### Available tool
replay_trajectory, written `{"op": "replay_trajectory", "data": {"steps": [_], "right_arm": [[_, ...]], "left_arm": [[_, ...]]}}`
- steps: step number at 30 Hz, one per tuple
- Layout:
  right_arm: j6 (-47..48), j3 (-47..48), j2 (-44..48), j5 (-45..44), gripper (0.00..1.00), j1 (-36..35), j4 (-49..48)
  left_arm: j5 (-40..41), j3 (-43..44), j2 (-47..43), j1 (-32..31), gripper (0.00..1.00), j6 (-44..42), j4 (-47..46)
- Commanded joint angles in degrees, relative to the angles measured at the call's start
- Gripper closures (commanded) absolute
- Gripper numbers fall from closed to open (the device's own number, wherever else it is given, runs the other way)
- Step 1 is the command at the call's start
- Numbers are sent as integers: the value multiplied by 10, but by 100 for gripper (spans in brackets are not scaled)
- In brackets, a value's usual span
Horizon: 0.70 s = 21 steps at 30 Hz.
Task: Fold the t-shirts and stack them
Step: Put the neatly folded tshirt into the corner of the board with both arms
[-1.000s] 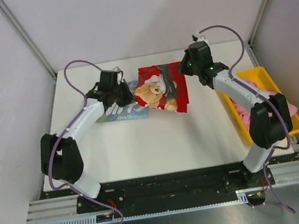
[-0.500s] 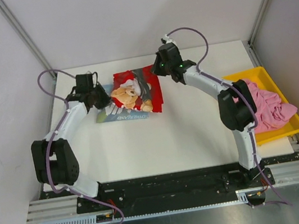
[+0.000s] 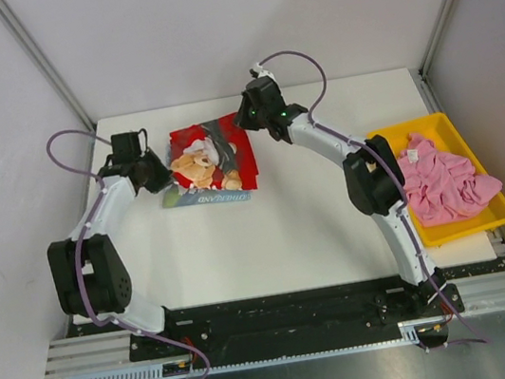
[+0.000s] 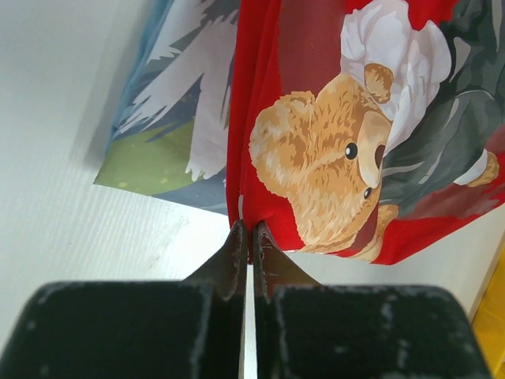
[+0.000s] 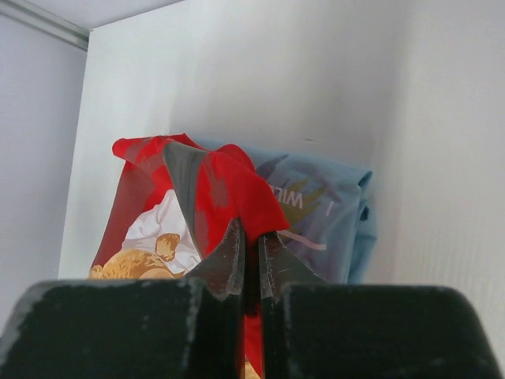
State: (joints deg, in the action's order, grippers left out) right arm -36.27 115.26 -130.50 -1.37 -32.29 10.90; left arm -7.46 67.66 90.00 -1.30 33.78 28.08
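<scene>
The folded red t-shirt [image 3: 213, 155] with a bear print hangs between both grippers above the folded blue t-shirt [image 3: 203, 195] at the table's far left. My left gripper [image 3: 161, 167] is shut on the red shirt's edge [image 4: 272, 213]; the blue shirt [image 4: 177, 118] lies beneath. My right gripper [image 3: 244, 123] is shut on the shirt's opposite edge [image 5: 229, 197], with the blue shirt [image 5: 323, 213] behind it. The pink t-shirt [image 3: 439, 184] lies crumpled in the yellow tray [image 3: 474, 222] at the right.
White walls and metal frame posts [image 3: 41, 64] enclose the white table [image 3: 271, 244]. The right arm stretches from the tray side across to the table's far centre.
Both grippers have carried the red shirt leftward, from the table's middle to over the blue shirt. The right arm has swung left, uncovering the pink shirt in the tray.
</scene>
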Motion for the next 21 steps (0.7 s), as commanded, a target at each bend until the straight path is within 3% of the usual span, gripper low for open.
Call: {"op": "replay_trajectory", "data": {"steps": [1,21], "right_arm": [[-7,60,-17,-5,100,-2,-22],[-11,94,-57,-3,100,-4,-2]], "left_arm": [[10,-1,-23,25,100,-22,-3],[4,-9,12,60,100,-27,-5]]}}
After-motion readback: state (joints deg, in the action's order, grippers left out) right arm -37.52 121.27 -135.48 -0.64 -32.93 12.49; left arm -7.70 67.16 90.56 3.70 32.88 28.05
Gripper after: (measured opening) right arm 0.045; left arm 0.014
